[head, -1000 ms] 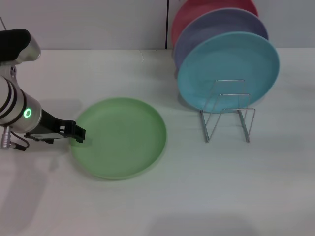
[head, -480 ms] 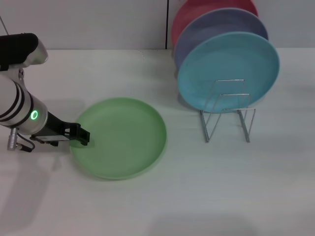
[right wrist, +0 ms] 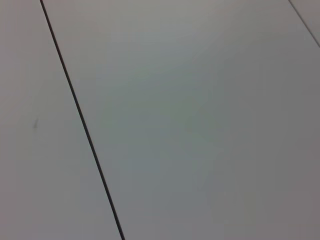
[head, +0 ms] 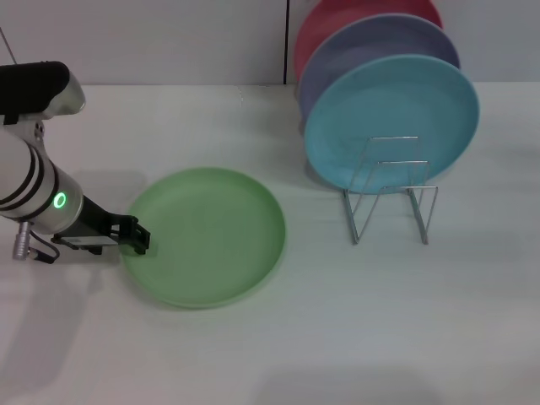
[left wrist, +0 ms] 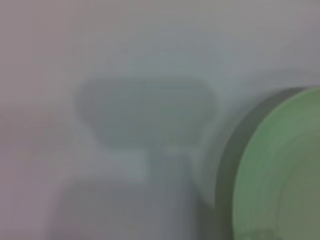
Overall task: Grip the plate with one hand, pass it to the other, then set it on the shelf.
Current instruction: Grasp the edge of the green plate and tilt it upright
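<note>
A lab-like test bench: bare white table (head: 354, 337), plain panelled wall (head: 169, 38)

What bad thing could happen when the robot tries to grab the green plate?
The left gripper sits at the very edge of the flat-lying green plate, so it might only pinch the thin rim and slip, or push the plate sideways. Later, the wire rack already holds a light-blue plate close to its free loops, so the plates could bump.

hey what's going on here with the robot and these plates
The left gripper is at the left rim of the light-green plate, which lies flat on the white table. The plate isn't lifted yet. The wire rack holds light-blue, lavender and red plates. The right arm is out of sight.
</note>
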{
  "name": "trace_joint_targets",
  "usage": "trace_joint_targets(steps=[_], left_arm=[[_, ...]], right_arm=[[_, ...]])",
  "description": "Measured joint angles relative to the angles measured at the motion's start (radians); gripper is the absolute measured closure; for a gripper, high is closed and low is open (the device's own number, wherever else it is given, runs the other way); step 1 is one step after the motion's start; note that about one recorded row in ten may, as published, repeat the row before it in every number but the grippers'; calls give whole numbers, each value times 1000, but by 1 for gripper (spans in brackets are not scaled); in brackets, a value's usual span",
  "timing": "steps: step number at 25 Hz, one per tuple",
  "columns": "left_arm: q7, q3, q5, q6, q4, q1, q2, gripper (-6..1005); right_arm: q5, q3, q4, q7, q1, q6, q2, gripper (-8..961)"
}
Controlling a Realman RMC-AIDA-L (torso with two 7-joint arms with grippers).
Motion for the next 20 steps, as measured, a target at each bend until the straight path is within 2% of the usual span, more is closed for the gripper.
trace_joint_targets(steps=[10, 18, 20], left_arm=[[6, 0, 0, 4, 27, -20, 0, 424], [22, -8, 0, 4, 33, -21, 0, 745], [22, -9, 0, 4, 34, -21, 0, 776]], right_arm=[[0, 0, 0, 0, -3, -3, 0, 254], [0, 0, 0, 0, -3, -4, 0, 254], [0, 0, 0, 0, -3, -5, 0, 254]])
